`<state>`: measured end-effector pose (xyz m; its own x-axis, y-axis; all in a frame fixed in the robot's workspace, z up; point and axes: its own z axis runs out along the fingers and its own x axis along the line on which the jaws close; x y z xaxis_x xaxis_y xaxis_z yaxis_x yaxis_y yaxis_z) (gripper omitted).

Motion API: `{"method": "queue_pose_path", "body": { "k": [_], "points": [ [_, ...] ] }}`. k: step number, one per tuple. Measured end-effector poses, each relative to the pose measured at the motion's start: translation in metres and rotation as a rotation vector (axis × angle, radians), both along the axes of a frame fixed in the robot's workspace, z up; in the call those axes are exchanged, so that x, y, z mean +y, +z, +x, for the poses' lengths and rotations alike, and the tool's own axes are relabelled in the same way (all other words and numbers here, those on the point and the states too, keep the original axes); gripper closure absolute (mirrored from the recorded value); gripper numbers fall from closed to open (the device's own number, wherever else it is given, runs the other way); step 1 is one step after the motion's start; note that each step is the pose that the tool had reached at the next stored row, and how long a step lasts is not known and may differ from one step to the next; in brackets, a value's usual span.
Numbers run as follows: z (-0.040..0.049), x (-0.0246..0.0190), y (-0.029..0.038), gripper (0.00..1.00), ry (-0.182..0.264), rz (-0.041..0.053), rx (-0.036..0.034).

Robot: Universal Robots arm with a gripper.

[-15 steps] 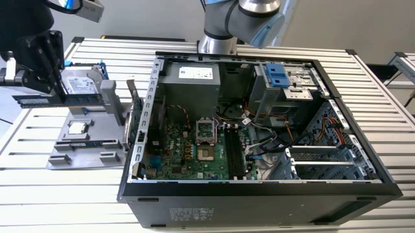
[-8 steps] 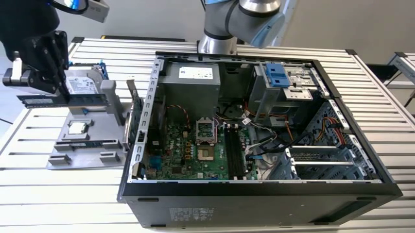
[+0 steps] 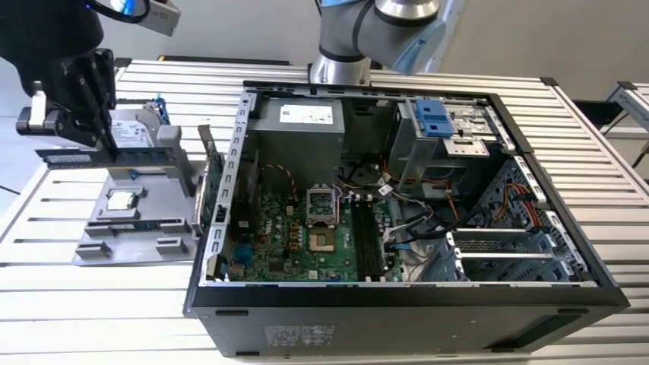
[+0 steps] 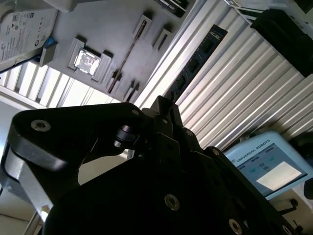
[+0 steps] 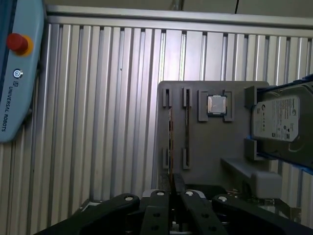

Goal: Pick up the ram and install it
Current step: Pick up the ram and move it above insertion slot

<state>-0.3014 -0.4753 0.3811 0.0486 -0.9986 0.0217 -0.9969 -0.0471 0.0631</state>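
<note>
**Tool point(image 5: 171, 195) clamped on ram point(image 5: 170, 147), held over parts tray point(image 5: 210, 152)**

- Tool: black, two fingers pressed together on the flat faces of the ram. It stands at the exterior view's upper left.
- Ram: long, thin green-blue stick with a row of dark chips. It is held level and appears edge-on in the first wrist view. It sits above the tray and clear of it, well apart from the computer case point(image 3: 406, 323).
- Tray: grey moulded holder on the table point(image 3: 81, 312), just beside the case on the exterior view's left.
- Processor chip point(image 3: 121, 200): square and silver, seated in a pocket near the middle of the tray.
- Second memory stick point(image 3: 137, 226): stands on edge in a slot of the tray, nearer the exterior view's bottom than the chip.
- Hard drive point(image 3: 134, 131): silver, in a blue frame, propped at the far end of the tray, behind the tool.
- Computer case: black tower lying on its side with the panel off, at centre frame. The green board's long dark memory slots point(image 3: 365, 239) face up.
- Arm base point(image 3: 340, 68): behind the case, at top centre of the exterior view.
- Control pendant point(image 5: 14, 73): light blue with a red button, lying on the table.
- Table: slatted metal.
</note>
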Motion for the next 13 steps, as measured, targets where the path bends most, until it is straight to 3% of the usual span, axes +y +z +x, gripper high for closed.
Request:
{"method": "queue_pose_path", "body": {
  "k": [13],
  "points": [
    [0.0128,0.0,0.0,1.0,-0.005,0.0,0.0]
  ]
}}
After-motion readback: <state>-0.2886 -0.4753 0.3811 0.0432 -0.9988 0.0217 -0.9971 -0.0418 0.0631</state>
